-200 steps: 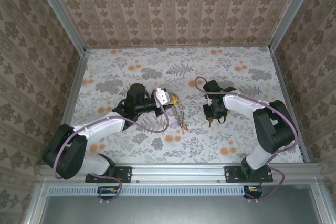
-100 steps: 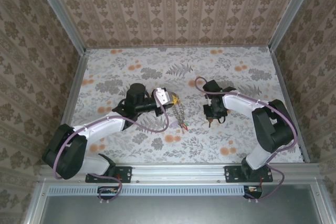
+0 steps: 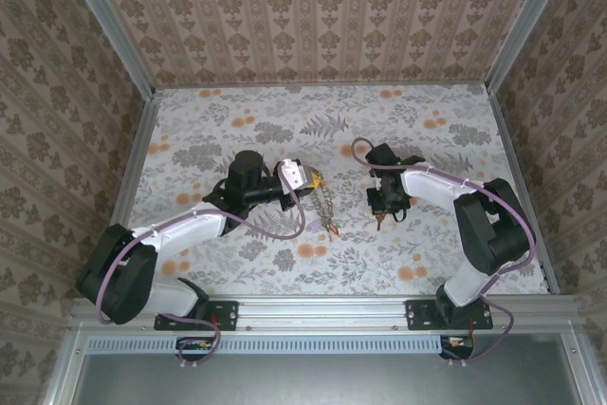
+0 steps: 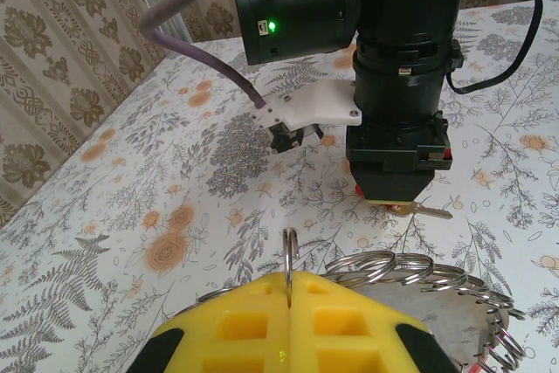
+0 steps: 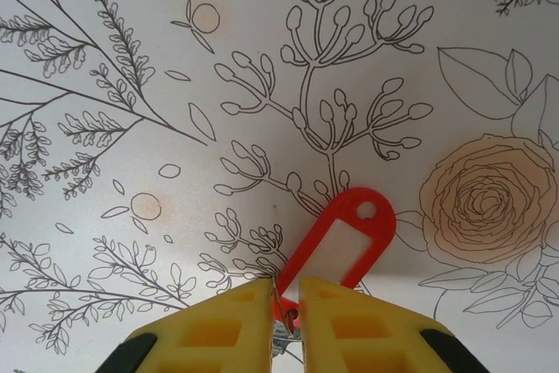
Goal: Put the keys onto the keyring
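The keyring (image 4: 410,268) is a loop of silvery wire rings linked side by side. In the left wrist view it curves away to the right in front of the left jaws. One ring stands upright, pinched in the seam between the two yellow pads (image 4: 236,321), so the left jaws are fully closed on the keyring. From above, the keyring (image 3: 325,204) trails from those jaws toward the near edge as a thin chain. Small tagged keys (image 3: 334,227) with green and reddish tags sit at its near end.

A further key (image 5: 341,246) has a red plastic tag with a pale window and a hole at its far end. The right jaws are drawn narrow around its near end, and the tag lies flat just over the counter (image 5: 131,58). From the left wrist, the metal blade of this key (image 4: 432,210) pokes out sideways below the right jaws, close to the counter (image 4: 175,181).

The left arm (image 3: 180,230) reaches forward and to the right, its jaws held well above the counter. The right arm (image 3: 446,187) bends inward, with its wrist pointing straight down. The two sets of jaws are near each other but apart, with bare flowered counter (image 3: 398,130) between them. A purple cable (image 3: 275,230) loops beside the left arm, and patterned walls (image 3: 313,16) close in the far side.
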